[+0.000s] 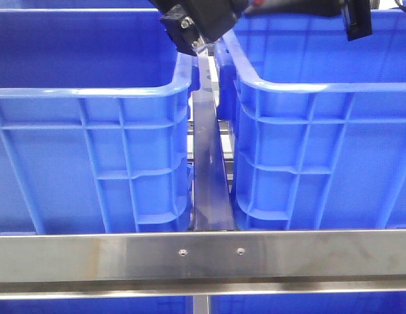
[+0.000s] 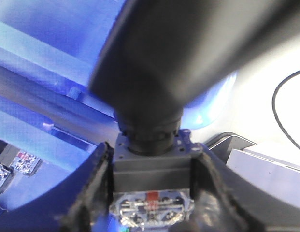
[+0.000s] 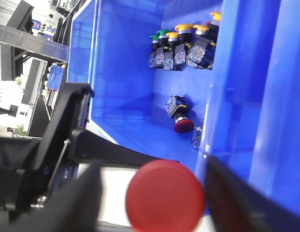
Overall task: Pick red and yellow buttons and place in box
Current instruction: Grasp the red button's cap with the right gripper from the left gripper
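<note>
Two large blue crates side by side behind a steel rail (image 1: 203, 252), seen from the front; both arms high between them, near the gap.

Right pincer (image 3: 154, 198) closed around a red button (image 3: 165, 197), dome cap facing the camera, above the box (image 3: 125, 63). Inside the box: another red button (image 3: 180, 116) lying loose on the floor, plus a cluster of yellow- and green-capped buttons (image 3: 181, 46) against the far wall.

Left pincer (image 2: 152, 193) gripping a switch body (image 2: 152, 169) between its pads; cap colour not discernible.

Judged partway: some pieces already binned, at least one red still to be released.
</note>
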